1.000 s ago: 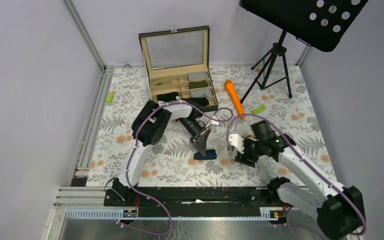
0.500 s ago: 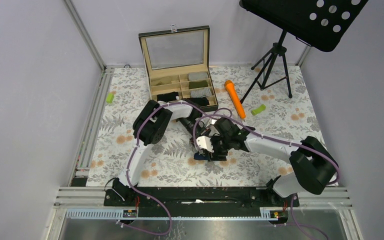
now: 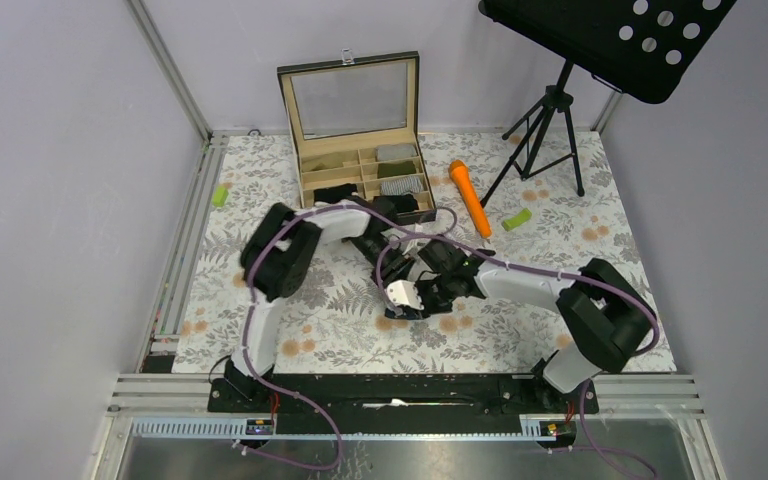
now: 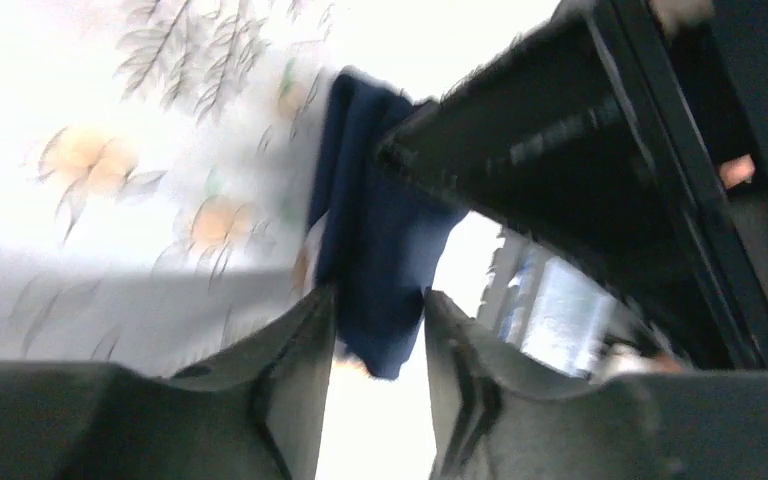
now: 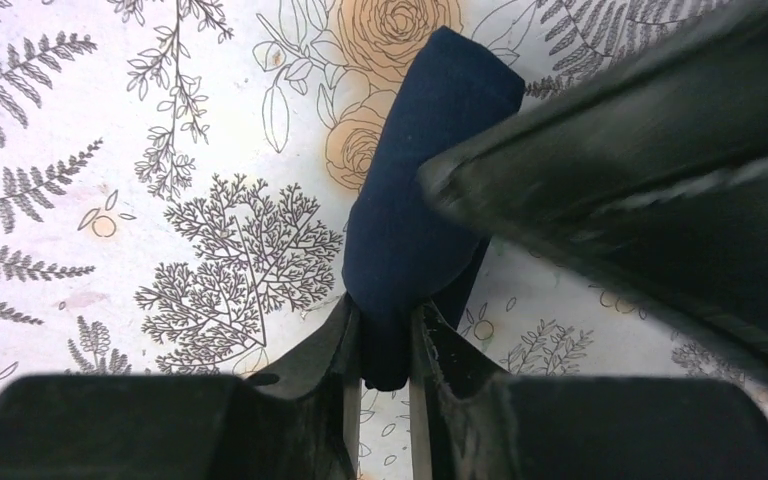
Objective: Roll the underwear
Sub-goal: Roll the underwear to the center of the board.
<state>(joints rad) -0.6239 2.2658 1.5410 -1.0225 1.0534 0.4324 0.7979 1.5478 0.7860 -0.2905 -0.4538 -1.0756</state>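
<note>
Right gripper (image 5: 385,345) nearly closed, pinching end of navy underwear (image 5: 415,210) roll. Left gripper (image 4: 380,345) straddles same fabric; view blurred, cannot tell whether gripping or released.

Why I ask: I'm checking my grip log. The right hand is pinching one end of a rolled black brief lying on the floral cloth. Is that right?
Not quite: the brief is navy blue, not black. The right wrist view shows the right hand pinching one end of the rolled navy blue brief, which lies on the floral cloth.
</note>
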